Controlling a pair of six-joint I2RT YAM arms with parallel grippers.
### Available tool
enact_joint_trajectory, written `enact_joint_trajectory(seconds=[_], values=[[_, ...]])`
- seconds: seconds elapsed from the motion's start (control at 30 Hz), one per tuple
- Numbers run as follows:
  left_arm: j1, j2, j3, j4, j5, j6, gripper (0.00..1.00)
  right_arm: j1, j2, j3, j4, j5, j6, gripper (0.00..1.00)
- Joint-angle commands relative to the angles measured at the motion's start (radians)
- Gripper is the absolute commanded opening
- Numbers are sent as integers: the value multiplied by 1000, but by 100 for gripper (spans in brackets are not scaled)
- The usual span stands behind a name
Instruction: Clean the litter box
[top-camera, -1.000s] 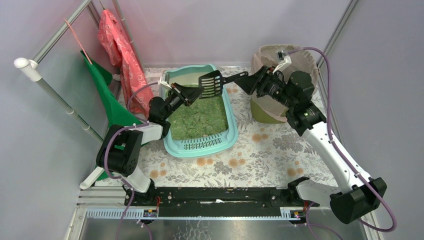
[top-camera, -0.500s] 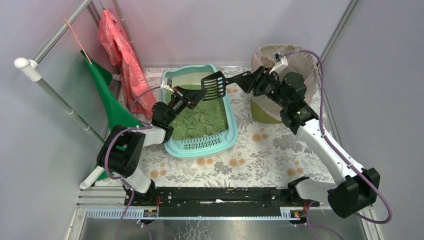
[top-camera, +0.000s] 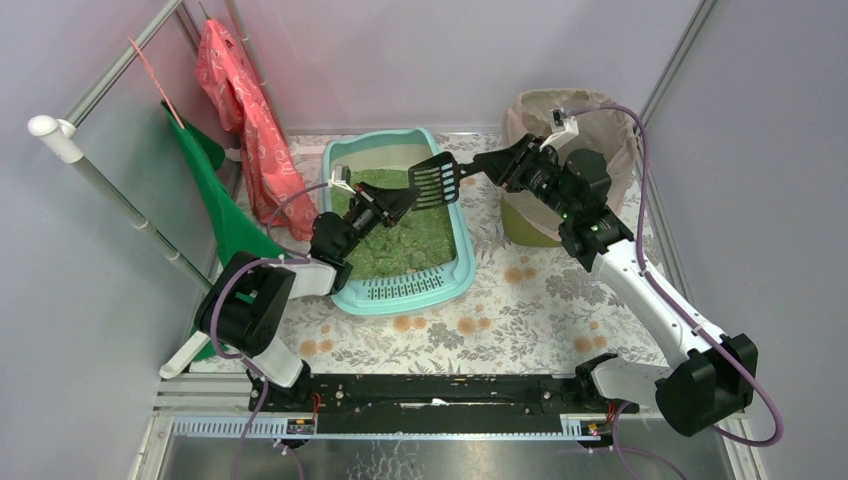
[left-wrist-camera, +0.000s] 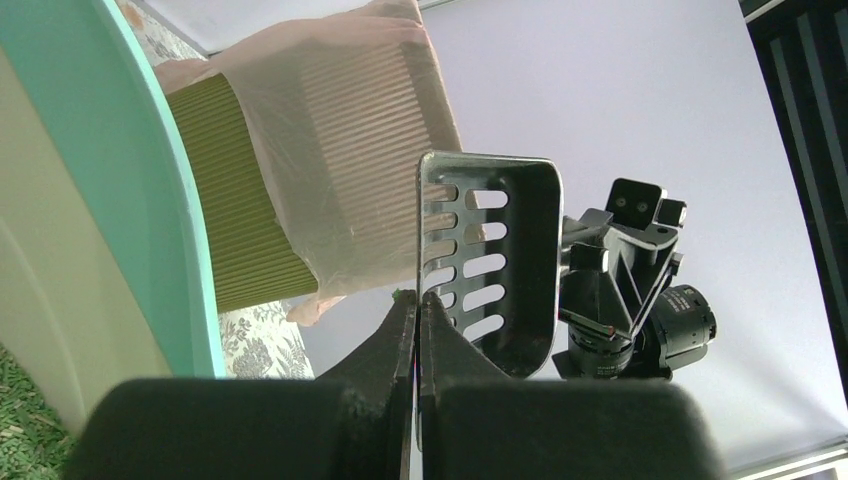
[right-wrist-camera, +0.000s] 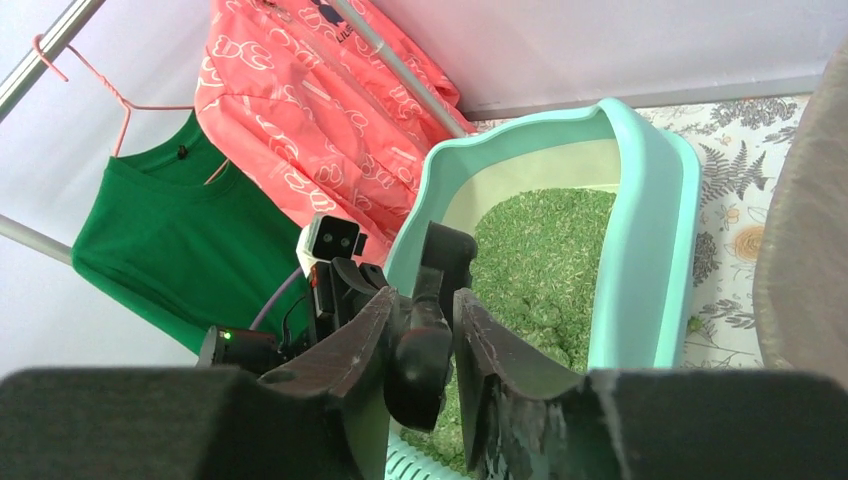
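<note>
Nearest, a flowery surface (top-camera: 500, 310) is carrying the turquoise litter box (top-camera: 466, 250). The box is sitting left of centre, with green granules (top-camera: 395, 245) inside and its slotted step facing the arms. Over the granules the left gripper (top-camera: 398, 202) is pointing up and away with its jaws pressed together. Their tips are lying at the edge of a black slotted scoop (top-camera: 437, 180); whether they are touching it is unclear. The right gripper (top-camera: 497, 163) is extending in from the right, jaws clamping the scoop's handle. Beyond, an olive bin (top-camera: 522, 225) lined with a beige bag (top-camera: 612, 135) is standing near the box's right side. A green shirt (top-camera: 215, 200) and a pink garment (top-camera: 245, 110) are hanging at far left.
</note>
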Motion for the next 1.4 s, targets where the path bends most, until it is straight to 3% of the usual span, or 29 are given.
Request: enact_joint_trajectory(seconds=[0.0,0.03,0.07,0.1,0.33,0.4,0.5,0.57,0.7,0.83,0.93,1.03,1.17,1.37], values=[[-11,-15,8,102,-23,7,0,4,-7,2,78,19,-1,27],[-12,-12,10,105,-21,5,0,4,-8,2,75,20,-4,19],[-11,-7,9,111,-20,2,0,4,-8,4,65,24,-5,3],[-11,-2,12,117,-16,0,0,4,-9,5,58,29,-8,0],[-12,32,26,148,7,-26,2,4,5,13,47,8,-18,0],[-12,35,42,141,29,-25,30,3,13,18,44,4,-20,0],[-10,21,117,7,124,23,81,4,19,33,32,13,-19,0],[-10,-13,154,-138,160,109,95,0,24,46,34,2,-12,0],[4,-138,146,-416,102,270,98,-12,30,72,37,3,-1,0],[7,-295,187,-831,-49,499,98,-29,53,96,22,37,-11,0],[45,-379,204,-992,-118,582,99,-55,82,109,41,44,18,0],[108,-403,208,-1063,-64,602,99,-104,126,132,79,-3,66,0],[129,-446,202,-1121,-101,650,99,-95,221,214,72,-84,61,0],[137,-485,215,-1151,-117,666,99,79,360,359,-89,-43,-97,0]])
